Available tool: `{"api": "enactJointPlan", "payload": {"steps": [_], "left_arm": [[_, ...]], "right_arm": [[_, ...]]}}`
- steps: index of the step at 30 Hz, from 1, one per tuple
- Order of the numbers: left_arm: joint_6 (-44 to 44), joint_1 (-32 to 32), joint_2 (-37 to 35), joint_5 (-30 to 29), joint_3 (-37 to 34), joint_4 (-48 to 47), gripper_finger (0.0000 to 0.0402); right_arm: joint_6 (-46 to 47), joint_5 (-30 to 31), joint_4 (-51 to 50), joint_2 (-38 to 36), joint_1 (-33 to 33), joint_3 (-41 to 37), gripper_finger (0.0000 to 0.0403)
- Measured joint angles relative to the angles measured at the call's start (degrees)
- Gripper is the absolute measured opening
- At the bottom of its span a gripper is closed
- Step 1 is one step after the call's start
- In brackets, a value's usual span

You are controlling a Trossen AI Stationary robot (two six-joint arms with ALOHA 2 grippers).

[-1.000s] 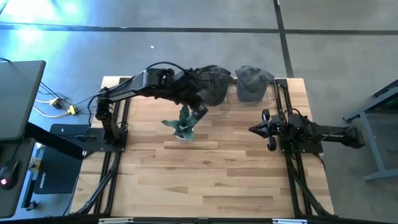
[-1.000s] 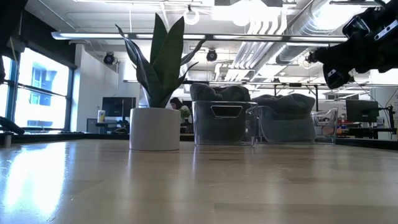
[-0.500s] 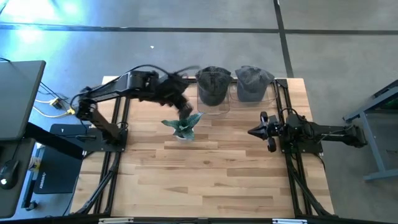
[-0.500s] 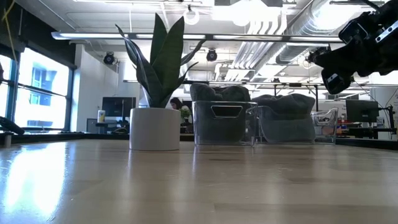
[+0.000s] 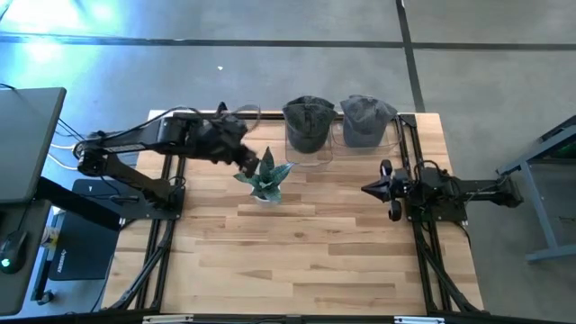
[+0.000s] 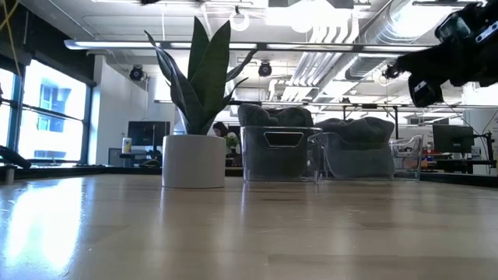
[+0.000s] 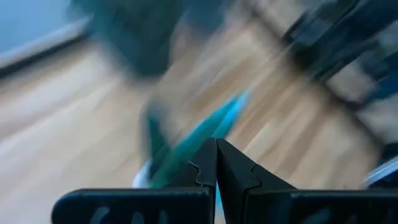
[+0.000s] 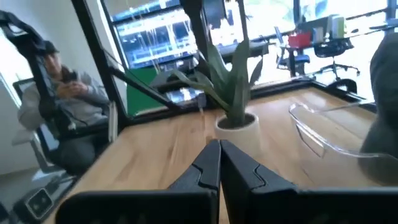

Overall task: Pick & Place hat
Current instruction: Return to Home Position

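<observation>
Green cap [image 5: 308, 124] is sitting in the left bin [image 5: 309, 155] and gray cap [image 5: 364, 119] in the right bin [image 5: 392, 135], at the far edge of the table [image 5: 306, 261]; placing looks done. Left gripper [image 5: 247, 163] is hovering just beside the plant [image 5: 265, 179], pressed together and holding nothing (its wrist view is smeared). Right gripper [image 5: 369, 189] is waiting near the right edge, also pressed together, likely so nothing snags on the way home.
</observation>
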Motion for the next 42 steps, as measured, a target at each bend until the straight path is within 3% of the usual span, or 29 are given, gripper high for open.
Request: {"api": "enactJointPlan", "payload": {"steps": [2, 14, 19, 24, 27, 35, 42], "left_arm": [[-0.30, -0.39, -0.68, -0.63, -0.90, -3.29, 0.0000], [0.55, -2.44, -0.68, -0.83, -0.50, -0.30, 0.0000], [2.20, -2.66, -1.71, 0.07, -4.69, 3.56, 0.0000], [6.07, -2.61, -5.92, 1.61, -15.02, 14.36, 0.0000], [8.64, -2.61, -8.82, 2.50, -23.29, 25.88, 0.0000], [13.08, -2.59, -22.08, 5.85, -44.67, 48.59, 0.0000], [17.59, -2.17, -38.76, 7.16, -55.83, 48.94, 0.0000]], "right_arm": [[-0.62, -0.06, -0.64, 0.06, 0.00, -0.03, 0.0000], [-4.98, -0.42, -0.80, 0.68, 0.00, 0.01, 0.0000], [-2.77, -0.57, -0.45, 0.83, 0.00, 0.01, 0.0000], [-5.94, -0.57, -0.23, 1.09, 0.00, 0.01, 0.0003], [-7.11, -0.57, -0.17, 1.09, 0.00, 0.01, 0.0006], [-7.64, -0.57, 0.02, 1.16, 0.00, 0.01, 0.0003], [-7.65, -0.59, 0.09, 1.83, 0.00, 0.01, 0.0008]]}}
